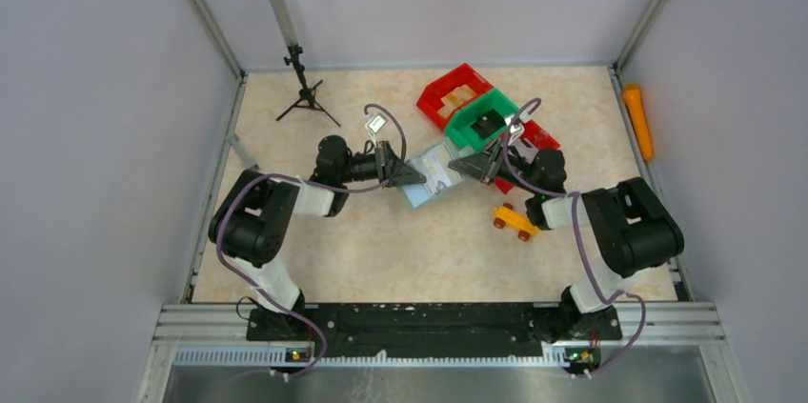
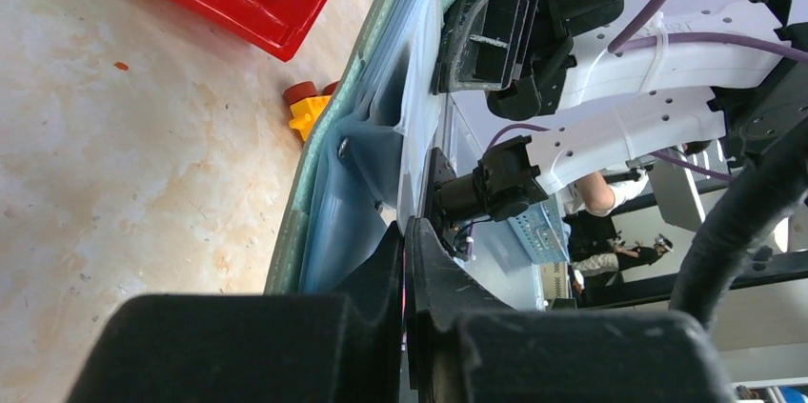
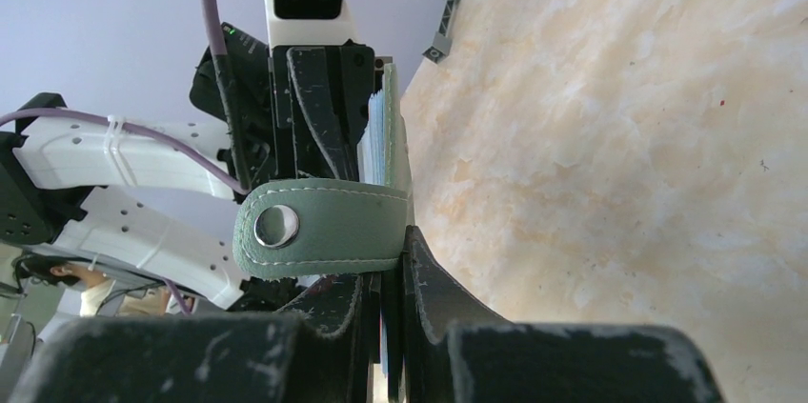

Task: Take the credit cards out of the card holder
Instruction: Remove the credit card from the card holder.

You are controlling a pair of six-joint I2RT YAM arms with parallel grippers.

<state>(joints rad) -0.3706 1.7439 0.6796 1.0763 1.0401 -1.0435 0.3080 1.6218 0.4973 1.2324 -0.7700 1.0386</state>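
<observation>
The left gripper [image 1: 415,177] is pinched tight on the left edge of the card holder [image 1: 436,174]; the right gripper [image 1: 463,167] is clamped on its opposite edge. The holder spans between them, apparently off the table [image 1: 381,251]. The left wrist shows its bluish pockets [image 2: 372,165] edge-on; the right wrist shows the snap tab [image 3: 319,227] close up.
</observation>
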